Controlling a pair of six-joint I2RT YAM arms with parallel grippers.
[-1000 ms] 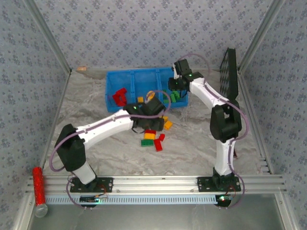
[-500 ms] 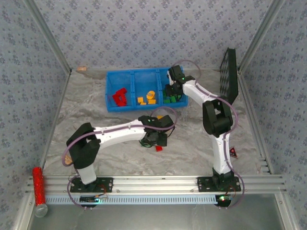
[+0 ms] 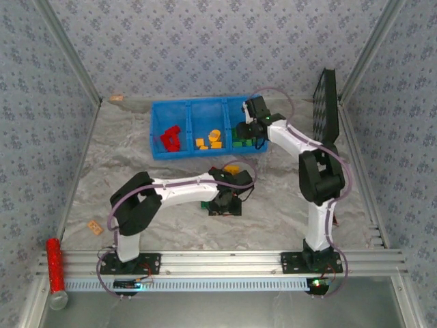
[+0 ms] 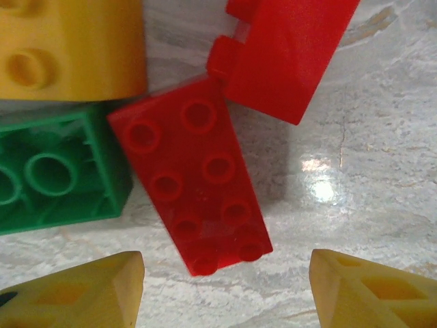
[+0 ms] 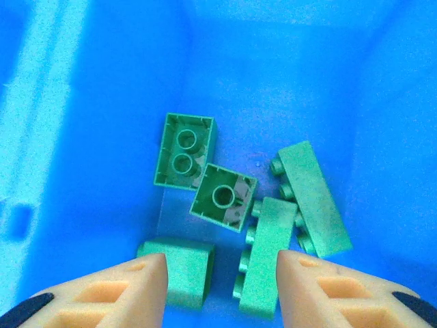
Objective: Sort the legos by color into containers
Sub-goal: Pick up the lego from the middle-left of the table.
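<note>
Studs up, a red brick (image 4: 198, 178) lies on the surface (image 4: 355, 171), long axis slanting upper-left to lower-right, between the left jaws, spread wide. Over five green bricks (image 5: 222, 197) in the right bin (image 5: 102, 102) hang the right jaws, parted.

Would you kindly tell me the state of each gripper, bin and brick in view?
left gripper: open, holding nothing.
right gripper: open, empty.
red brick: lying flat, studs up, ungripped.
green bricks: loose, two upside down.
containers: open-topped, partly filled.
</note>
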